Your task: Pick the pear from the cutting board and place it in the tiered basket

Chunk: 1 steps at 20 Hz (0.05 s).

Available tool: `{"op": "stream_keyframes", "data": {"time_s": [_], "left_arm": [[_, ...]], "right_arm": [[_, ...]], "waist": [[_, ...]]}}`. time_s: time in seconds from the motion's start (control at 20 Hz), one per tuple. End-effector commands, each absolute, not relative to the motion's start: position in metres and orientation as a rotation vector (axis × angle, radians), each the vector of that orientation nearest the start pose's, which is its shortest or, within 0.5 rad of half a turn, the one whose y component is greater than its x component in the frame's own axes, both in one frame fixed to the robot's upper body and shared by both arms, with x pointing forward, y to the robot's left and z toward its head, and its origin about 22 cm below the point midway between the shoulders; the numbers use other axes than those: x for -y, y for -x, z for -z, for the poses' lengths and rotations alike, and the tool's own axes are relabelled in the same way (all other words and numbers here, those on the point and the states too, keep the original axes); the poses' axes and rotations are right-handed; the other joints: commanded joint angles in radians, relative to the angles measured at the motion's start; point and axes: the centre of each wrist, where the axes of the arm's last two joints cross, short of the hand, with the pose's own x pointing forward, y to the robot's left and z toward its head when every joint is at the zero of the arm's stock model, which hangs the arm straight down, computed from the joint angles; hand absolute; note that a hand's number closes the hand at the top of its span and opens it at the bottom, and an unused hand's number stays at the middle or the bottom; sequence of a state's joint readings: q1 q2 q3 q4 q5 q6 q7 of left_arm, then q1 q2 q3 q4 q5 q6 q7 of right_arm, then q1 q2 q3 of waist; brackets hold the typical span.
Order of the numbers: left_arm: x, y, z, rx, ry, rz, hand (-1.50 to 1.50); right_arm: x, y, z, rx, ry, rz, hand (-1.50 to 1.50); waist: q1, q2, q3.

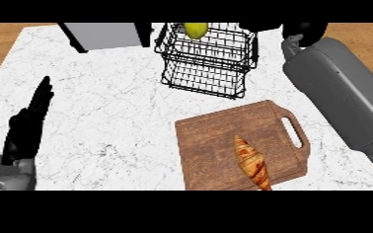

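The yellow-green pear (pixel 195 29) lies in the top tier of the black wire tiered basket (pixel 207 64) at the back of the counter. My right hand (pixel 304 31) shows as a black shape at the upper right, just right of the basket and apart from the pear; the picture's top edge cuts it off. Its grey forearm (pixel 331 86) runs down the right side. The wooden cutting board (pixel 218 138) lies in front of the basket with no pear on it. My left hand (pixel 27 123) rests open at the left edge, fingers up.
A croissant (pixel 252 164) lies on the cutting board's near right part. A grey box-shaped appliance (pixel 105 35) stands at the back left of the white marble counter (pixel 102 103). The board's handle slot (pixel 293 131) faces right.
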State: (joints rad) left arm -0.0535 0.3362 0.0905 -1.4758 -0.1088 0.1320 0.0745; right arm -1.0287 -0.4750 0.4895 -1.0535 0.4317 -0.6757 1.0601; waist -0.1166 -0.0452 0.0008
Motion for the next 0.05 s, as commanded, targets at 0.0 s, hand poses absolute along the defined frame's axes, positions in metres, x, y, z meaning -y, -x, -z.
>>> {"op": "stream_keyframes", "data": {"time_s": [0.0], "left_arm": [[-0.3391,-0.2451,-0.0198,1.427,-0.534,0.118,0.0]], "right_arm": [[0.1773,-0.3782,-0.1943,1.351,0.953,0.038,-1.5]], "waist": [[-0.03,-0.01,0.001]]}}
